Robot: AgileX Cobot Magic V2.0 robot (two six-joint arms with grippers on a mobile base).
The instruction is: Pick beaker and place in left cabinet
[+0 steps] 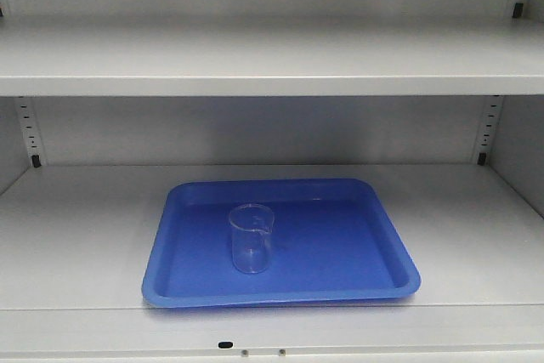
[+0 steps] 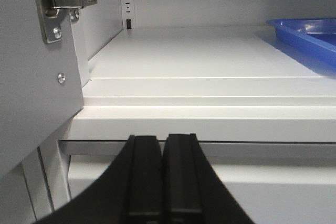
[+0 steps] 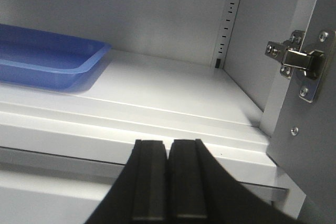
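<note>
1. The beaker [image 1: 251,239] stands upright inside the blue tray [image 1: 374,282] on the left cabinet [image 1: 76,235] lower shelf.
2. Left gripper [image 2: 162,145] and right gripper [image 3: 168,150] hang below the shelf edge, fingers pressed together, holding nothing.

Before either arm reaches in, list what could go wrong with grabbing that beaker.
1. The beaker is clear glass standing upright and free in the blue tray; a nudge could tip it over.
2. The tray's raised rim lies between it and the shelf edge, so a low approach might catch the rim and shift the tray.
3. The left hand and right hand are both shut below the shelf front; rising without opening or clearing could strike it.
</note>
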